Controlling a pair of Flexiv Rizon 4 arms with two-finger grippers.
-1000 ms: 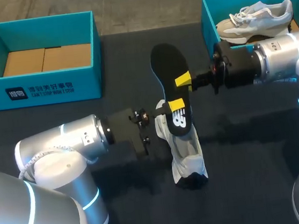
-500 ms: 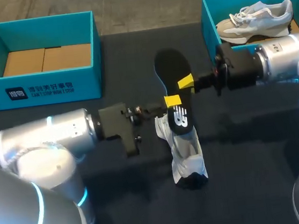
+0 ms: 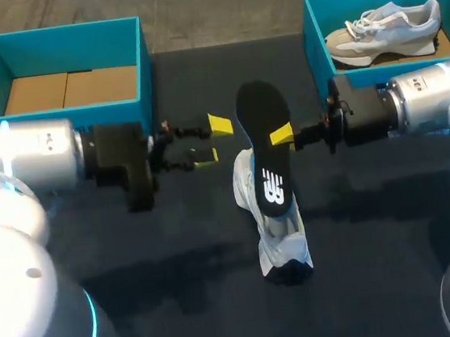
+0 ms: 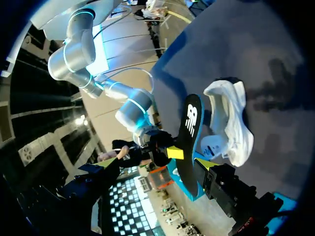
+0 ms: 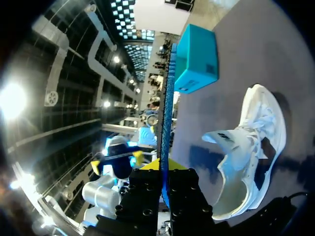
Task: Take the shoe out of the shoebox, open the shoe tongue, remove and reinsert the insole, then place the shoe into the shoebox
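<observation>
- the shoe lies on the dark bench, about midway between the 2 arms, white and grey, with its toe toward the far side and its opening toward the robot.
- the black insole is out of the shoe and held up at a slant. its logo end is low over the shoe's opening and its other end is high toward the far edge. whether the low end touches the shoe cannot be told.
- the right arm comes in from the right. the right jaws are clenched on the insole's right edge, 1 yellow tip lying on the insole's face.
- in the right wrist view the insole is seen edge-on, running out ahead from between the 2 black fingers that pinch it. the shoe lies beside it on the bench, tongue pulled open.
- the left arm comes in from the left. the left jaws are released and spread wide, grasping nothing, with their yellow tips just beside the insole's left edge and apart from it.
- in the left wrist view the insole stands ahead of the spread jaws, with the shoe just beyond its logo end.
- the left shoebox, teal, sits at the far left with brown cardboard on its floor.
- the right shoebox, also teal, sits at the far right behind the right arm. a second shoe lies on its side inside it.
</observation>
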